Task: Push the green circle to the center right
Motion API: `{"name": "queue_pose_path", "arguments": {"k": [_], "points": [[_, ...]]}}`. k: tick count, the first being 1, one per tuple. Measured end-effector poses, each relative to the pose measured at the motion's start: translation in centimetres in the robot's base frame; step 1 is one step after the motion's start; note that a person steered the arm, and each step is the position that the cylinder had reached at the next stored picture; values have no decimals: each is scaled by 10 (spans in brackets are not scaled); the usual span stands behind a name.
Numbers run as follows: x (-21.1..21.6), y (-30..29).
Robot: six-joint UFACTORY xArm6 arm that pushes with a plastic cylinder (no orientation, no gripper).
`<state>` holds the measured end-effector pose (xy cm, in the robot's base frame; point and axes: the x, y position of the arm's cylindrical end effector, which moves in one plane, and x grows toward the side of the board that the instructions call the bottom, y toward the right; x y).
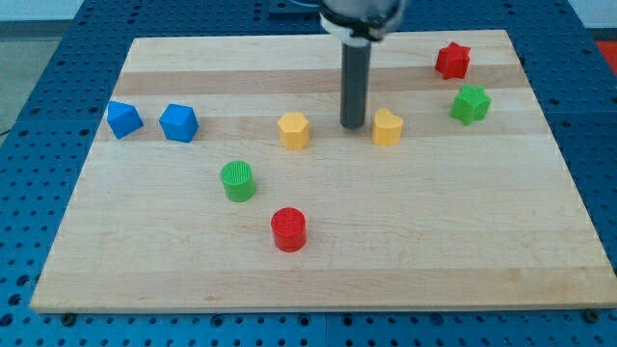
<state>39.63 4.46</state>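
Note:
The green circle [237,180] is a short green cylinder left of the board's middle. My tip [353,125] rests on the board well up and to the right of it, between two yellow blocks and close to the right one. The tip touches no block.
A wooden board [318,280] carries a red circle [288,229] below the green circle, a yellow hexagon [294,129], a yellow block [388,126], two blue blocks [124,119] [179,122] at the left, a green star [470,104] and a red star [452,60] at the upper right.

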Motion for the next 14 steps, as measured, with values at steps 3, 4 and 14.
{"name": "queue_pose_path", "arguments": {"k": [3, 4, 14], "points": [[28, -99], [31, -144], [51, -32]]}}
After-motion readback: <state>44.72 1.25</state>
